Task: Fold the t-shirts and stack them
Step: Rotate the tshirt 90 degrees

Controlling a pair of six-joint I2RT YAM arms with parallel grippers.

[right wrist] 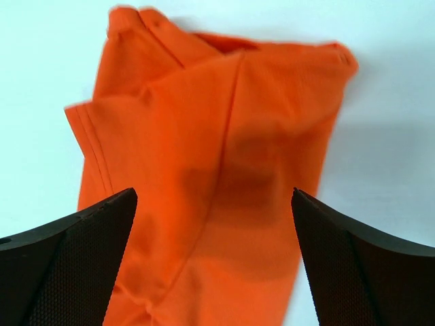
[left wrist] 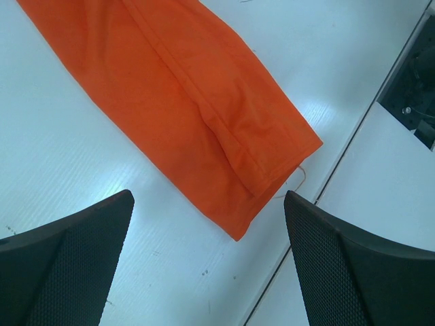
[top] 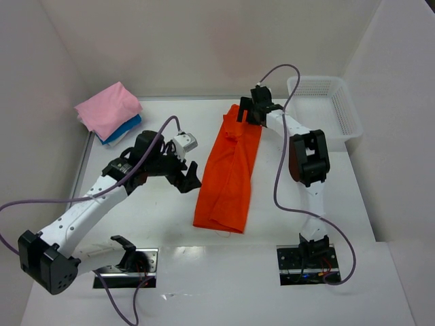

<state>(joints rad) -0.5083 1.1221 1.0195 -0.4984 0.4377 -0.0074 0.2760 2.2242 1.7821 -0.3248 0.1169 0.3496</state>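
Fingers (left wrist: pixel 68 265), left and right alike, gape near the orange t-shirt (top: pixel 228 173); only overhead shows the pink t-shirt (top: pixel 109 109).

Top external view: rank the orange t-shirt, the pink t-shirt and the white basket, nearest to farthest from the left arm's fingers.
From the left fingers:
1. orange t-shirt, just to their right, mid-table.
2. pink t-shirt, on the pile at the far left.
3. white basket, far right corner.
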